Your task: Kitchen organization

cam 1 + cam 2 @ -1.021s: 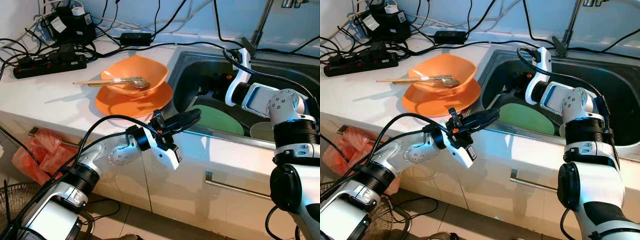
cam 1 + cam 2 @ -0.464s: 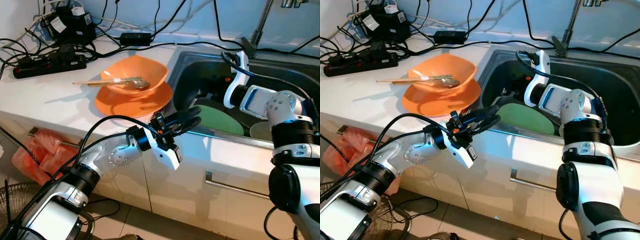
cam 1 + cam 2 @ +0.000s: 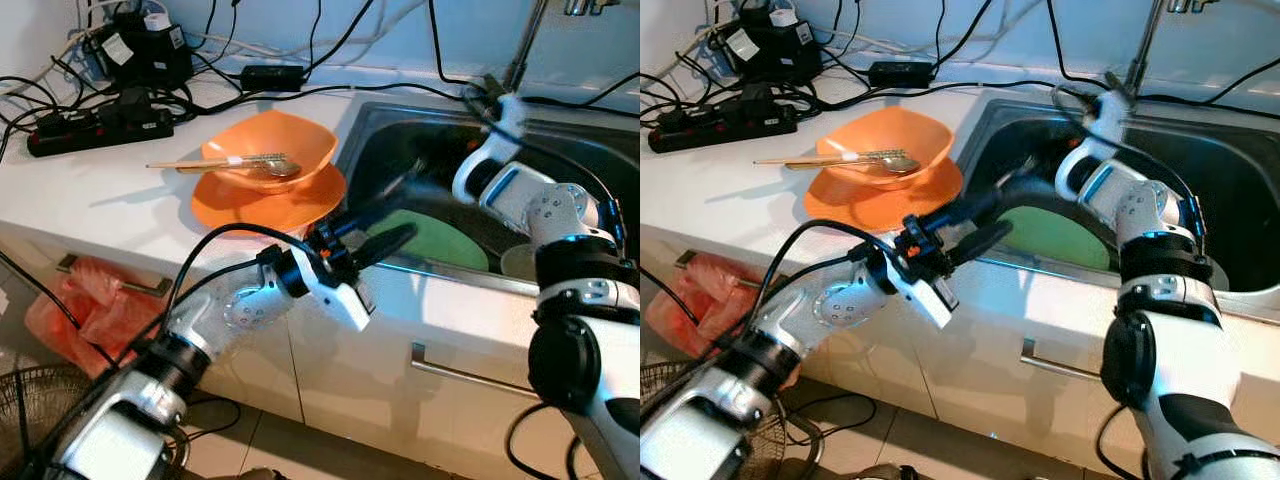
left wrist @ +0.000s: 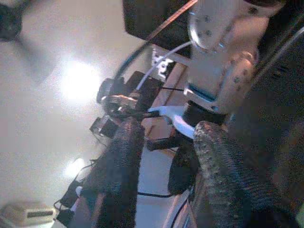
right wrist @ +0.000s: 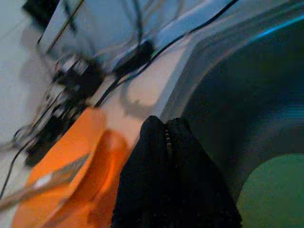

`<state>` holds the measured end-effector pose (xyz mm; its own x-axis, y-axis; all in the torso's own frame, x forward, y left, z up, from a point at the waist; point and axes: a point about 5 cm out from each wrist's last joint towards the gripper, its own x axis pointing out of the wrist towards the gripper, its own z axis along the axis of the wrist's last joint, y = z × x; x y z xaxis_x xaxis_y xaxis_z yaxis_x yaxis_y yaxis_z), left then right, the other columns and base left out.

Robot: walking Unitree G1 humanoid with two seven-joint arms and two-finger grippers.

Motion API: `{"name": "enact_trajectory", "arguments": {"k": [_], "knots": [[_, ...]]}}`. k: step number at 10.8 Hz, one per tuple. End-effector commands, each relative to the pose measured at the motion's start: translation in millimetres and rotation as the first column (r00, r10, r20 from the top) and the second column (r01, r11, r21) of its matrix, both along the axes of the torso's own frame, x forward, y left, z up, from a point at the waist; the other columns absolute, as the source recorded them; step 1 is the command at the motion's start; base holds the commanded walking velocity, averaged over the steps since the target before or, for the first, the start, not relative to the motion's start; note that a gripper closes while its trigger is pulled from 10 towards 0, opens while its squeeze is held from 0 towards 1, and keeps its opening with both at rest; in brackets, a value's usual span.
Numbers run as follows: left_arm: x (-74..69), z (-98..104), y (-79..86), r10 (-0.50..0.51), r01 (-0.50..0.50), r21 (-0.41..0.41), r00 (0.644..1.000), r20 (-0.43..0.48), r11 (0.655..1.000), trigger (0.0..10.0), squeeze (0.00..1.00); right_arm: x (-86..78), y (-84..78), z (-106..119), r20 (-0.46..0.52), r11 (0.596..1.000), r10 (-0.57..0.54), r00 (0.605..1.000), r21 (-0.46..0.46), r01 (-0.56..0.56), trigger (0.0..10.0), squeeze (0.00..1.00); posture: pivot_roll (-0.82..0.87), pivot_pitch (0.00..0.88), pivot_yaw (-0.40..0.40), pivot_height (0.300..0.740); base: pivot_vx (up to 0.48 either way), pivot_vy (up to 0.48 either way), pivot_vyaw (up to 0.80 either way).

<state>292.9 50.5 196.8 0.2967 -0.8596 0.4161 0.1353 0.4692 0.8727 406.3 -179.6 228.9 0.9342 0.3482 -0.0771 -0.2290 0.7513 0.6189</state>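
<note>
orange bowl [image 3: 272, 146] sits stacked on an orange plate [image 3: 268, 203] on the white worktop [image 3: 95, 190], just left of the sink [image 3: 590, 165]; in the bowl lie a metal spoon [image 3: 262, 161] and a pair of chopsticks [image 3: 190, 164], the sticks overhanging the bowl's left rim. in the sink basin a green plate [image 3: 445, 240] lies flat near the front wall, with a pale dish [image 3: 520, 262] just to its right, partly cut off by the right arm. behind the bowl, a black power strip [image 3: 100, 127] and tangled cables [image 3: 200, 60] sit against the wall. below the worktop edge, at the left, a red plastic bag [image 3: 60, 305] hangs by the cabinet. left tool [image 3: 378, 226] hovers at the sink's front-left corner, above the worktop edge, fingers parted with a clear gap and nothing between them; the left wrist view confirms the two fingers [image 4: 118, 156] apart. right tool [image 3: 1015, 190] reaches over the left part of the sink, above the green plate; it is motion-blurred in the head views, and in the right wrist view its fingers [image 5: 161, 180] press together with nothing held. versus half a second ago: the left tool has spread wider and risen slightly, and the right arm has swung, its wrist now nearer the tap. the tap [image 3: 528, 45] is cut off at the top edge.
</note>
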Motion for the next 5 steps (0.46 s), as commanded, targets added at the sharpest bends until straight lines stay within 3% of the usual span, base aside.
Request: {"name": "enact_trajectory", "arguments": {"k": [1,2,5], "knots": [[-0.1,4,2.6,0.011,-0.011,-0.021,1.000,-0.006,1.000,10.0,1.00,3.4,-1.9,8,0.023,0.999,-0.048,0.999,0.018,0.048,0.0,0.00,0.05,0.074,0.053,0.740,0.000,0.000,0.00],[-0.6,5,3.3,0.016,-0.016,-0.027,1.000,-0.020,1.000,10.0,1.00,4.2,-4.1,8,0.028,0.997,-0.076,0.997,0.024,0.075,0.0,0.00,0.05,0.075,0.054,0.740,0.000,0.000,0.00],[6.7,-1,18.5,0.103,-0.137,-0.111,0.958,-0.268,0.984,10.0,1.00,6.8,-28.9,10,0.105,0.939,-0.324,0.940,-0.085,0.333,0.0,0.00,0.06,0.082,0.073,0.740,0.000,0.000,0.00]]}}
